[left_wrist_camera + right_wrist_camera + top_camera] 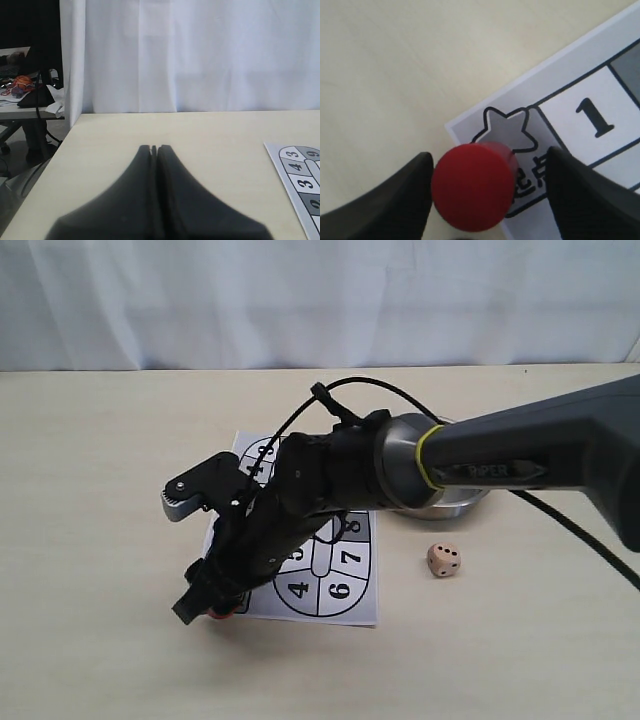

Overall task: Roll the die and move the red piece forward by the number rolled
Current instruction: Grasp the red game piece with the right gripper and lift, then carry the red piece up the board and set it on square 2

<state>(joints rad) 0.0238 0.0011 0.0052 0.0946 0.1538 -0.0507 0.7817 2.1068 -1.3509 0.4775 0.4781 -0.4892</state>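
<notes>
Mostly hidden under the right arm (520, 455), the red piece (472, 192) — right fingers (385, 200) apart either side, left fingers (125, 205) clenched.

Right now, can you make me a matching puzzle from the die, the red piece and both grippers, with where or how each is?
1 die
2 red piece
3 left gripper
4 right gripper

A shut, holding nothing
B open around a game piece
C at the board corner with the star
D on the table, apart from the board

Pairs: 1-D, 2-C, 3-A, 4-B
</notes>
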